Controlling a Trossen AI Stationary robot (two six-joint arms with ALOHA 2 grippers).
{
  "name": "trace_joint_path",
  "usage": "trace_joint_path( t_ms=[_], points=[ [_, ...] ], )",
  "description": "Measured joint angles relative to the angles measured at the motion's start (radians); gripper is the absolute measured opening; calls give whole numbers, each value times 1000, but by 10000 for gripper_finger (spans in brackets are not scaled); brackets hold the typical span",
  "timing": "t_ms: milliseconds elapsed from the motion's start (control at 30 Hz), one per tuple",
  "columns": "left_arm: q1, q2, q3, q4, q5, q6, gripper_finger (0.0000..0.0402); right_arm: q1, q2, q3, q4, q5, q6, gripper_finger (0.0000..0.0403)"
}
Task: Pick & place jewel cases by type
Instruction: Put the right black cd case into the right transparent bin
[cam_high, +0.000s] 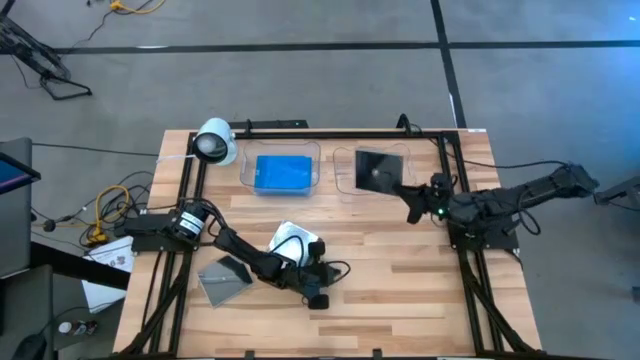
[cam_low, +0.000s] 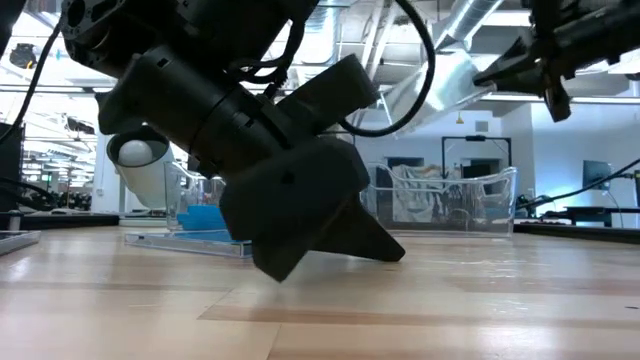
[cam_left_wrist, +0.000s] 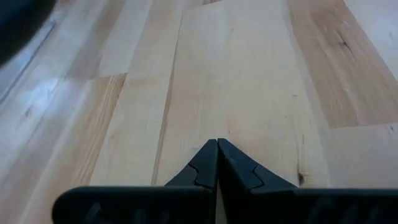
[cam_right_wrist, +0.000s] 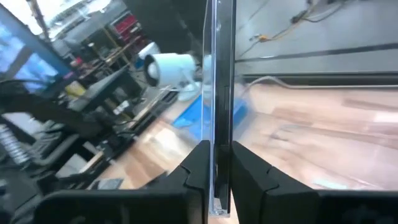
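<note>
My right gripper (cam_high: 410, 200) is shut on a clear jewel case (cam_right_wrist: 217, 74). In the high view that case shows as a dark square (cam_high: 380, 170) over the right clear tray (cam_high: 345, 185). A blue jewel case (cam_high: 285, 172) lies flat in the left clear tray (cam_high: 248, 172). A grey case (cam_high: 225, 278) lies flat on the table by the left arm, and a pale case (cam_high: 288, 240) lies just beyond that arm. My left gripper (cam_high: 315, 295) is shut with nothing in it, low over bare wood (cam_left_wrist: 217, 93) in the table's near middle. My right gripper pinches the clear case between its two fingers by one edge (cam_right_wrist: 216, 155), a flat face against each finger. The fingers come at it roughly level from the table's right side. The case runs straight out ahead of the fingers, lifted clear of the table.
A white cylindrical camera (cam_high: 215, 142) stands at the far left by the blue tray. A black frame (cam_high: 300, 130) runs along the table's far and side edges. Bare wood (cam_high: 400, 300) lies open in the near right part of the table.
</note>
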Motion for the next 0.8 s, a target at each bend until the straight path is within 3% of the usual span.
trace_joint_path(
  t_ms=[433,633,800],
  points=[
    [-40,1,29,-11,-27,76,0,-383,3,0,-26,-364,21,39],
    [-65,2,71,-19,-49,179,0,-486,4,0,-27,-487,13,39],
    [-83,3,93,-40,-125,226,0,-541,35,0,-50,-546,10,45]
  ],
)
